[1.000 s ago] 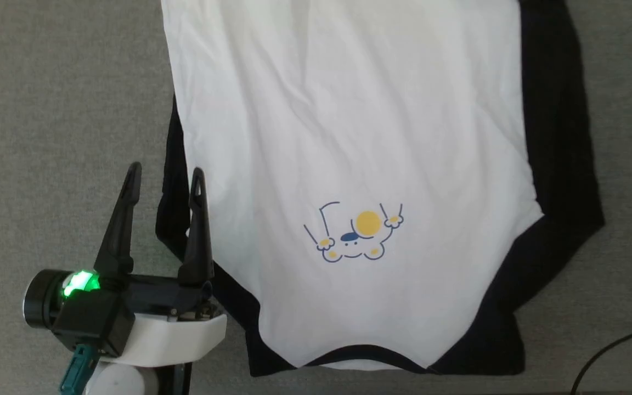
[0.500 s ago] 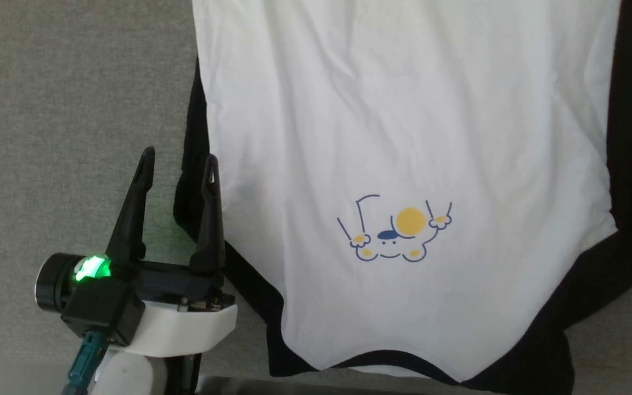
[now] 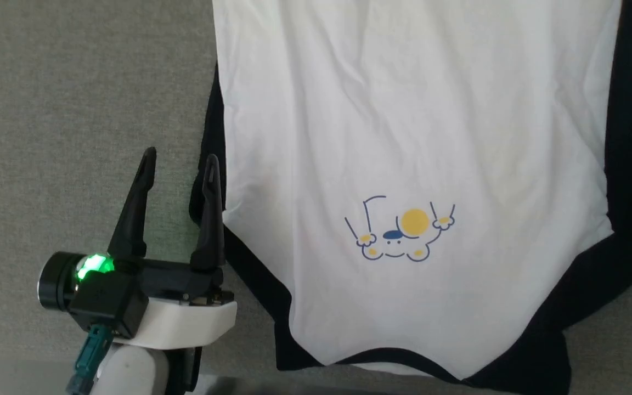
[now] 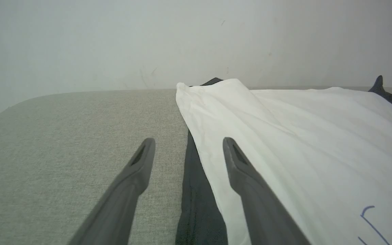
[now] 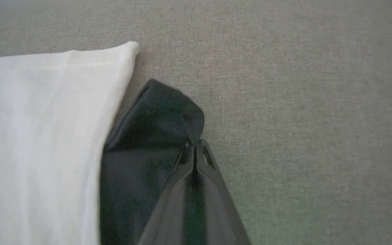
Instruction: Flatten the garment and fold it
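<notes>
Lying face up on the grey cloth-covered table (image 3: 74, 109), the T-shirt (image 3: 404, 137) is spread nearly flat. Its collar (image 3: 398, 359) is nearest the robot, so the cartoon print (image 3: 401, 230) reads upside down. It looks like thin, light jersey: limp and easily wrinkled, apt to drag and bunch on the rough table cover rather than slide. It carries no risk of damage, but a one-point grip will let the rest droop and twist. The sensible places to hold are the doubled edges, meaning sleeve cuffs, shoulder seams and hem corners, taken as a matched pair so the panel lifts evenly.

The left gripper (image 3: 180, 157) sits low at the shirt's near left side, forearm coming up from the bottom edge. Its fingers (image 3: 132, 219) are spread wide and point away from the robot. The inner one lies over the border of the left-hand sleeve (image 3: 209, 126), and nothing is caught between them.

In the right wrist view, the right gripper (image 5: 194, 149) angles down onto the right-hand sleeve (image 5: 148, 136), beside a white hemmed corner (image 5: 46, 102). Its fingers are pressed together, and they seem to nip the sleeve's outer edge, though dark cloth against dark fingers makes that hard to confirm.
</notes>
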Controlling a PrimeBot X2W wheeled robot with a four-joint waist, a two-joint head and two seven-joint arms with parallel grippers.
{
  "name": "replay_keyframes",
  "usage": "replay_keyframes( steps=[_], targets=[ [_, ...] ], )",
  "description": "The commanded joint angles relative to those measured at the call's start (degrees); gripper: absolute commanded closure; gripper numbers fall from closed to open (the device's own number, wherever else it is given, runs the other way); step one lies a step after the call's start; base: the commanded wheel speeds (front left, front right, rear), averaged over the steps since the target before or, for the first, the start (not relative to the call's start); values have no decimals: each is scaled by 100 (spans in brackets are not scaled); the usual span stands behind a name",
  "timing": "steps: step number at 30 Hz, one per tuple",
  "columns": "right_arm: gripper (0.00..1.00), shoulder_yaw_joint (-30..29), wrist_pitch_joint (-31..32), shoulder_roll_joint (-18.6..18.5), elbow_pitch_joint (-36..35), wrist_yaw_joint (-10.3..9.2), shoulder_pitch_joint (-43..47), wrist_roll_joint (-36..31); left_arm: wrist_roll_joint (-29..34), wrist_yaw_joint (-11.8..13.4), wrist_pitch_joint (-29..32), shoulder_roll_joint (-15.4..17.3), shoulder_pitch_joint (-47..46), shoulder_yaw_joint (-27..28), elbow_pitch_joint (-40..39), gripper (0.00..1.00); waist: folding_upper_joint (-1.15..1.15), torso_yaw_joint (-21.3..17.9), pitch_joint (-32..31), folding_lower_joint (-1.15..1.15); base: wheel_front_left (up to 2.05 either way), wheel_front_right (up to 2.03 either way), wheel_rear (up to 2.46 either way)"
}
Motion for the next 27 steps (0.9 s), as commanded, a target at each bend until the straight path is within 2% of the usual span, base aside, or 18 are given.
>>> replay_keyframes(
  steps=[1,9,18,27],
  targets=[
    [100,-91,-139,-15,26,-4,115,-23,48,-23,-27,-19,69,27,46,0,0,-70,-330,0,0,0,0],
    [100,-367,-453,-184,-105,-4,692,206,29,61,-27,-18,554,98,214,0,0,-209,-1351,0,0,0,0],
    [100,-1004,-270,-440,-822,-4,1417,616,2,201,58,36,1174,113,247,0,0,-252,-2383,0,0,0,0],
    [100,-1289,-23,-695,-1411,-4,1705,827,-15,332,222,75,1572,124,160,0,0,-258,-3004,0,0,0,0]
  ],
)
